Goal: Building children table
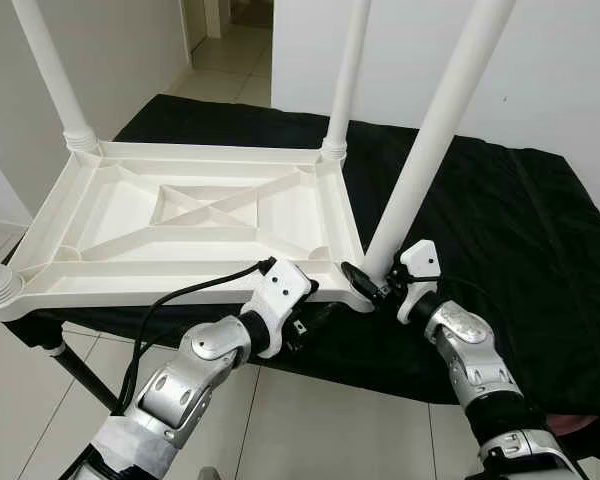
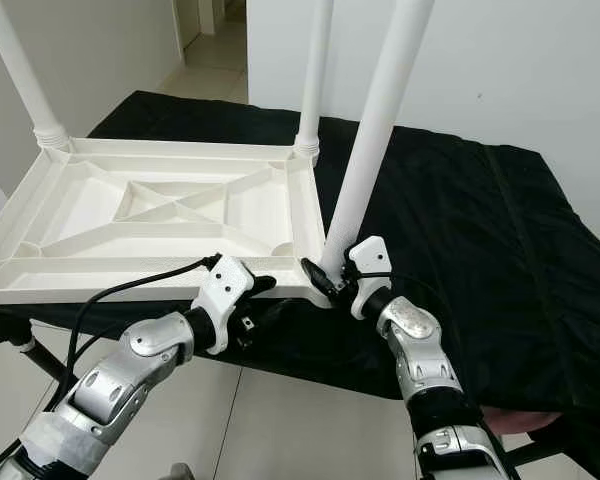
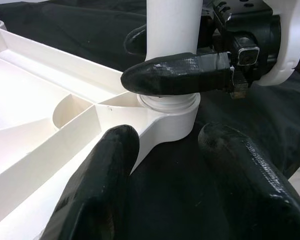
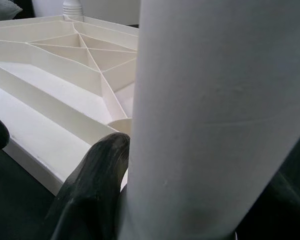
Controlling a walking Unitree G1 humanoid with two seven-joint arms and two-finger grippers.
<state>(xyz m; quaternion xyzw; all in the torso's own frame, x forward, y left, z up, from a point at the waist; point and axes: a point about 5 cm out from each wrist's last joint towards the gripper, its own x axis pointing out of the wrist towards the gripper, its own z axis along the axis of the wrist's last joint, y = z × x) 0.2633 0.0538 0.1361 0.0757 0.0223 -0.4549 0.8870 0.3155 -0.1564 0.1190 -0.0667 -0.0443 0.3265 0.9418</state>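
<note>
Table lay upside down; right gripper clenched the near-right corner leg, axis upright, left gripper released just beside its socket.

Head eyes look down; wrist cameras closely share the leg.

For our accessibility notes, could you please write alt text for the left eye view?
The right gripper clasps the base of a white table leg at the near right corner of an upside-down white plastic tabletop lying on a black cloth. The left gripper sits at the tabletop's near edge, and more legs stand at other corners.
</note>
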